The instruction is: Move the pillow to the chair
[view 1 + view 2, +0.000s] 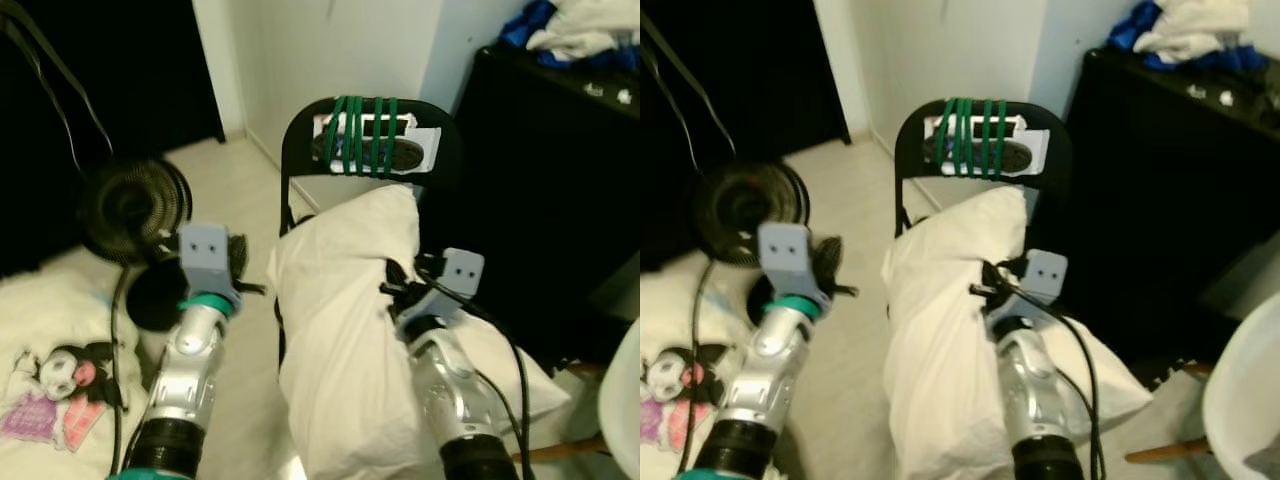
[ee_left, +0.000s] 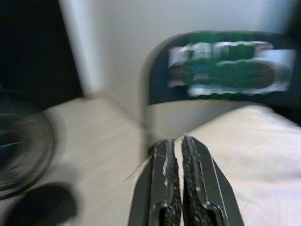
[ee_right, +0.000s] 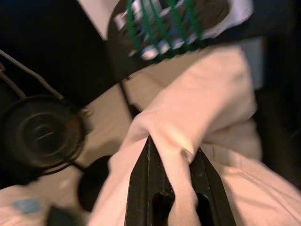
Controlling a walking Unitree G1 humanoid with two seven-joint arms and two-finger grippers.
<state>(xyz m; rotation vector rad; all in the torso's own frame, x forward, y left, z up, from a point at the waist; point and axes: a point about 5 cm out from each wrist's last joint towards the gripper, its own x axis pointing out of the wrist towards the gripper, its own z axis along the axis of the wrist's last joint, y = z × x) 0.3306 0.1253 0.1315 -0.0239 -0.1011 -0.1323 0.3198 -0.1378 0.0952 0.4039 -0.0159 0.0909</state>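
Nearly done, by the look of it. White pillow (image 1: 340, 330) already over the seat of the black folding chair (image 1: 300, 130), top corner leaning against the backrest just under the green cord (image 1: 360, 135) wound around it, lower end sagging forward past the seat front. Whether fully resting on the seat or partly hanging from the grip: cannot tell, seat hidden underneath.

Right gripper (image 3: 175, 176) clamped on a fold of pillow fabric, cloth bunched between the two black fingers, high on the pillow's right side. Left gripper (image 2: 177, 162) empty, fingers pressed together, held just beside the pillow's left edge, pointing toward the chair back.

Left to do, as a judgement: settle the pillow squarely on the seat, release the pinched fold, draw the right arm back. Slumping forward off the seat possible on release.

Floor fan (image 1: 130, 205) well to the left, apart from all this.
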